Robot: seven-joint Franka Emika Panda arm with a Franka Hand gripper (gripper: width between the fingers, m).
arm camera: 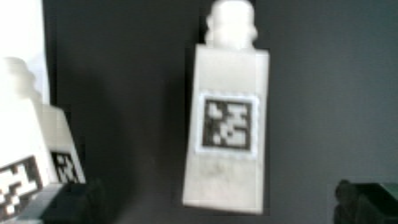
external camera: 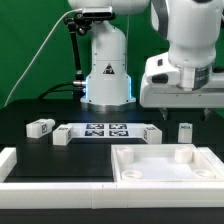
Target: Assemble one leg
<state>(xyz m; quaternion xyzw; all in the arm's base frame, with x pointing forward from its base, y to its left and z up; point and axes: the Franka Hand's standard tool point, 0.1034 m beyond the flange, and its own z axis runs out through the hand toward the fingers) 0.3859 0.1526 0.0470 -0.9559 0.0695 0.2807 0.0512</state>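
Well off to the exterior view's left of your hand, a pair of spare legs (external camera: 40,127) lies on the black table (external camera: 20,142). Next comes the marker board (external camera: 105,130). Below your gripper (arm camera: 224,205), the wrist view shows the leg (arm camera: 226,120) lying flat. It is a slim white rectangular post with a square black-and-white tag on its upward face and a narrower peg at the end away from the fingers. A neighbouring leg (arm camera: 32,130) lies just beside it, not touching. Your dark fingertips (arm camera: 370,200) stand apart, either side of the leg's near end, gripping nothing. In front of the hand sits the white tray-like piece (external camera: 165,178).
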